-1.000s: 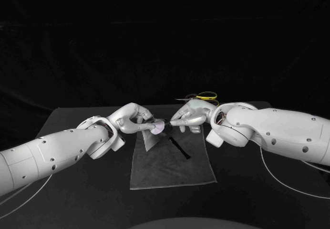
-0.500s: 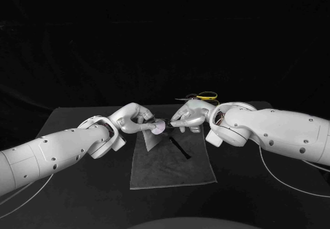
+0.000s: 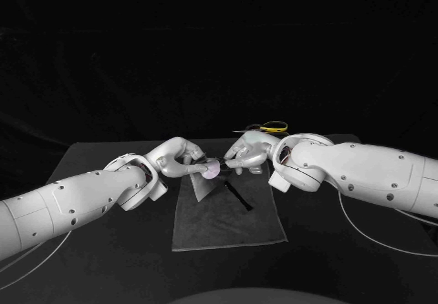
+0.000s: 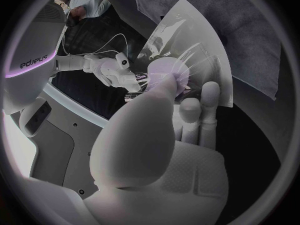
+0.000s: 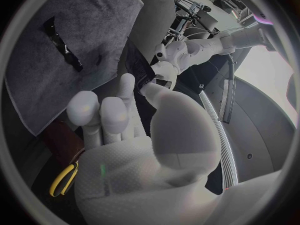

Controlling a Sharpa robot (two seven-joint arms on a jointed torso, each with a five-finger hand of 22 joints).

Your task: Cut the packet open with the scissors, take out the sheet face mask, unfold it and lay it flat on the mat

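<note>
My left hand [image 3: 176, 158] holds the silver packet [image 3: 202, 185] above the far end of the grey mat [image 3: 228, 218], thumb pressed near its cut mouth. The packet [image 4: 199, 45] hangs with one corner pointing down. The packet's face shows a lilac patch under my thumb. My right hand [image 3: 246, 154] meets it from the other side and pinches the packet's edge. The right hand [image 4: 117, 70] touches the packet. The yellow-handled scissors [image 3: 270, 128] lie beyond my right hand.
A black cut-off strip [image 3: 239, 195] lies slantwise on the mat, also seen as the strip [image 5: 62, 44] on the mat [image 5: 81, 20]. The scissors [image 5: 62, 181] lie on the black table beside the mat. White cables [image 3: 374, 244] trail under my right arm.
My right arm has shifted slightly left, toward the packet. The left hand and the packet have stayed in place.
</note>
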